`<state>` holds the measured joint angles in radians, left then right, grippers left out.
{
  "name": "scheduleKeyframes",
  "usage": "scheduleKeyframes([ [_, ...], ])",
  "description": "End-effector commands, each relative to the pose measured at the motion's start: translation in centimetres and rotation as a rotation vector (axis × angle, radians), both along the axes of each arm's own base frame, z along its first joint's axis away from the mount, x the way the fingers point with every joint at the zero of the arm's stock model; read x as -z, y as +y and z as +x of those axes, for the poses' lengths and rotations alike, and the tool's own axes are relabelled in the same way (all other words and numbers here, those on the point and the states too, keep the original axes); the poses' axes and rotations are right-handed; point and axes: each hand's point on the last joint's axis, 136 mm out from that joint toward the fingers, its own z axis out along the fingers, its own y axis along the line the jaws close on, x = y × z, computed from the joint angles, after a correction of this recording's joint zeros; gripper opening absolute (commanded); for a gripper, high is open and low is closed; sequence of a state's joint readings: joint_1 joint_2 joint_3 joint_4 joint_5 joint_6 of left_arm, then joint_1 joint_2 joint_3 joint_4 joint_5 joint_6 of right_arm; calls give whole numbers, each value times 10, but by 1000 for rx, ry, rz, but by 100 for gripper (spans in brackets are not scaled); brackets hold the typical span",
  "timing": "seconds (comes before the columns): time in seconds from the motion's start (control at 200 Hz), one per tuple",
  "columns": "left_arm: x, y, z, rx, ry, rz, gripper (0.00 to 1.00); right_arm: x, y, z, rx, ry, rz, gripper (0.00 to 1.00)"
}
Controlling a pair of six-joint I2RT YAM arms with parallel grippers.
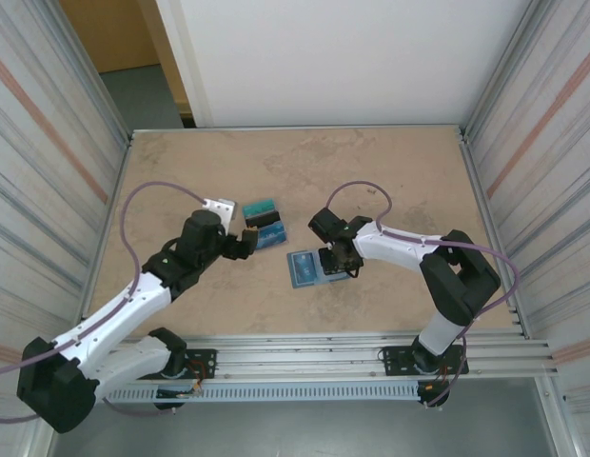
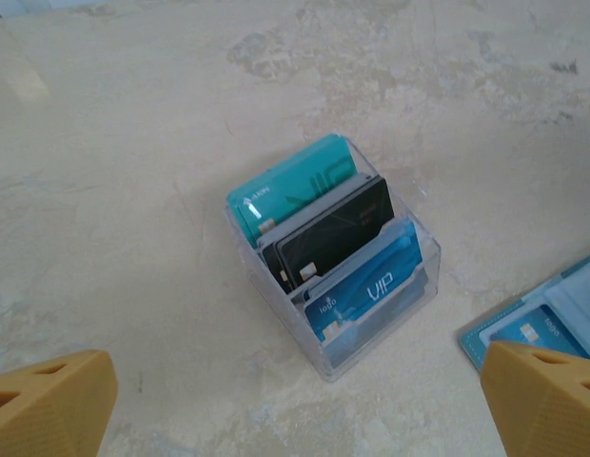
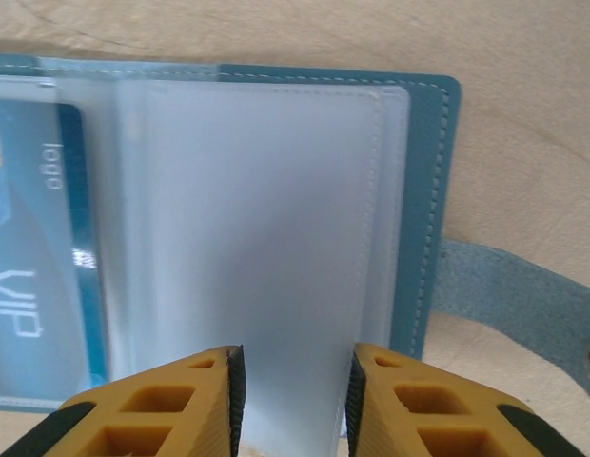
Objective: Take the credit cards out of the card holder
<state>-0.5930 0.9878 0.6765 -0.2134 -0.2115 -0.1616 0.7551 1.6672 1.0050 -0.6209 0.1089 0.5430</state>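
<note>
While the left gripper (image 2: pixel 300 395) hangs wide and empty, the right gripper (image 3: pixel 295 381), narrowly parted, holds nothing at the holder's (image 3: pixel 433 190) right edge, open table (image 1: pixel 371 162) beyond.

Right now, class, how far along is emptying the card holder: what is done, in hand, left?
Done: three credit cards stand in a clear box. In hand: the right gripper, jaws slightly apart, hovers at a clear sleeve of the open card holder. Left: a blue VIP card sits in the next sleeve.
</note>
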Motion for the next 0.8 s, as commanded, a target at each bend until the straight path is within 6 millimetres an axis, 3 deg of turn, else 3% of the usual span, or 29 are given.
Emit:
scheduleKeyframes([
  [0.0, -7, -8, 5, -7, -25, 33, 99, -4, -10, -1, 46, -6, -1, 31],
  [0.215, 16, -34, 1, 52, 9, 100, 99, -12, -26, 4, 94, -23, 0, 30],
  [0.386, 40, -55, -6, 86, 58, 147, 99, -29, -33, 8, 143, -54, 57, 30],
  [0.601, 77, -80, -13, 109, 131, 140, 99, -49, -2, 9, 119, -43, 289, 29],
  [0.797, 103, -94, -15, 122, 173, 172, 99, -48, 23, 9, 93, 7, 399, 24],
])
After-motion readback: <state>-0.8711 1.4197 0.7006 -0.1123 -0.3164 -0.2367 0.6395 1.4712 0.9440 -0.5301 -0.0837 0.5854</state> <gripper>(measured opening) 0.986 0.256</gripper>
